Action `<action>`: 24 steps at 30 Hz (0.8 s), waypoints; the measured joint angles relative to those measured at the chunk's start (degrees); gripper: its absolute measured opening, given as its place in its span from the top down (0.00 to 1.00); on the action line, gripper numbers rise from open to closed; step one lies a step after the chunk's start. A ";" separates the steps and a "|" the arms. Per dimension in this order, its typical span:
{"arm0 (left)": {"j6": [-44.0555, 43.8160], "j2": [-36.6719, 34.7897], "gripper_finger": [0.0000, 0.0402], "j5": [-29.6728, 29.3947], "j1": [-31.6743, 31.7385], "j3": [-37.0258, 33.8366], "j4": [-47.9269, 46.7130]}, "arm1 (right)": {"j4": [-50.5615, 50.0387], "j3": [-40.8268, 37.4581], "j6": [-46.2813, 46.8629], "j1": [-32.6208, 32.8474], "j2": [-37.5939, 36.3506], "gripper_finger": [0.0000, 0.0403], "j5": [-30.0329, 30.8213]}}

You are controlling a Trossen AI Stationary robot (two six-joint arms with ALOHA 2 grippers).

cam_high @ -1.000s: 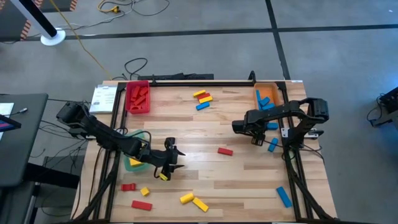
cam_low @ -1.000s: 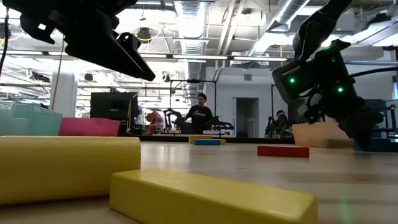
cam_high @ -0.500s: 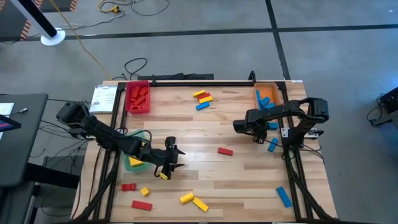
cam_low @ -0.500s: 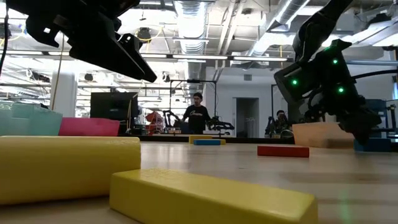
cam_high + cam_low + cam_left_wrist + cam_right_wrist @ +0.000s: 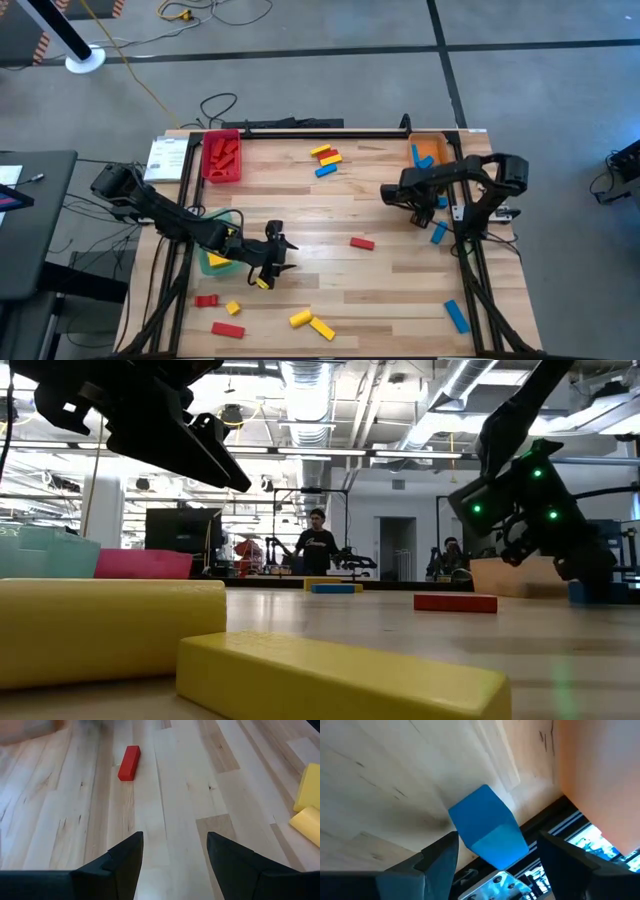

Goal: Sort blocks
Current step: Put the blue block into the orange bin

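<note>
The blocks (image 5: pixel 325 162) are small solid bars in red, yellow and blue, strewn over the desk (image 5: pixel 330 210). They look rigid and light, with flat smooth faces, so a pinch across the two long sides, near the middle, should hold best; a grip near an end might let one swivel.

A blue block (image 5: pixel 489 827) sits between the right gripper (image 5: pixel 497 852) fingers, whose jaws stand wide around it; it is not yet held, resting on the desk near the right edge. The left gripper (image 5: pixel 174 857) hovers low toward the front left part of the desk, jaws apart and empty, with a red block (image 5: pixel 129 763) ahead of it and yellow blocks (image 5: pixel 307 805) off to one side.

The red tray (image 5: pixel 208 172) at the back left corner holds red blocks. The orange tray (image 5: pixel 448 145) at the back right corner holds blue ones. The green tray (image 5: pixel 236 216) near the left edge, half hidden under the left arm, shows something yellow inside.
</note>
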 joint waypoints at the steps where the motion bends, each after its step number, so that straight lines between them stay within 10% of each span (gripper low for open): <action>1: 0.01 0.00 0.47 0.00 0.00 0.00 0.00 | 0.32 -0.08 -0.34 -0.44 0.00 0.29 -0.63; 10: -0.07 0.00 0.47 0.24 0.00 0.00 0.00 | 1.94 -0.44 -2.71 -0.34 0.02 0.32 -4.47; 24: 1.01 0.00 0.47 0.81 -0.02 0.00 0.02 | 2.75 0.87 -1.00 4.73 0.02 0.75 -11.01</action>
